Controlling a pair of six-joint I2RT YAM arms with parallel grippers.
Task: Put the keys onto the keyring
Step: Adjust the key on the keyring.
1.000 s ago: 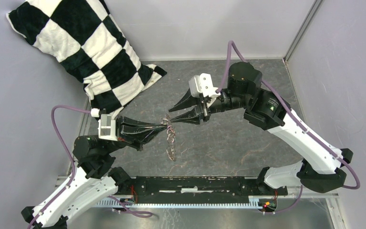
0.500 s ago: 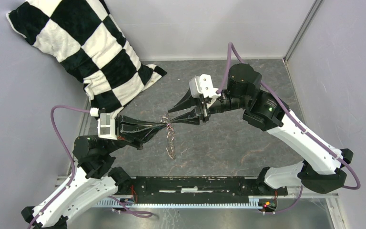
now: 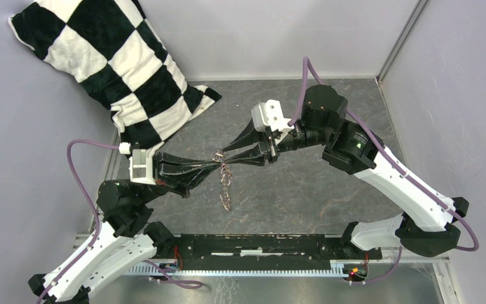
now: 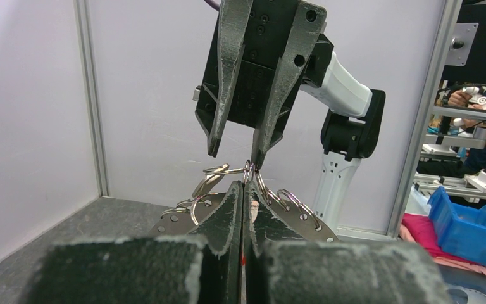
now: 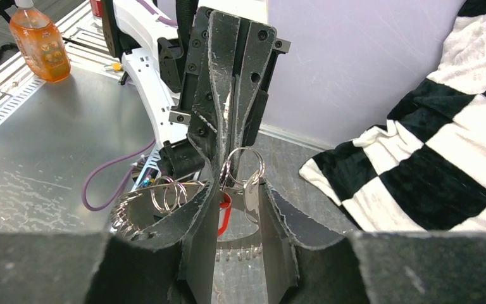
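Two end effectors meet nose to nose above the middle of the desk. The left end effector is pinched shut on the keyring. It grips one ring at the top, and the rest of the chain dangles below its tip.

Just to its right, the right end effector has its jaws a moderate gap apart, holding nothing and straddling the gripped ring. In the left wrist view, one of its fingers touches that ring.

In the right wrist view, a small flat silver piece, which I take to be the key, hangs under the ring between those parted fingers. It sits just beside the red tag. I cannot tell whether it is threaded on or only caught there.

The main risks come from the thin grip and the crowding:
- **Lost grip:** the left pinch holds only a sliver of wire, so a sideways push from the right finger could twist the ring loose and drop the whole chain onto the desk.
- **Wrong catch:** if the right jaws close here, they may catch the ring or the tag instead of the key.
- **Lost line-up:** any jolt would set the loose chain swinging and spoil the alignment.
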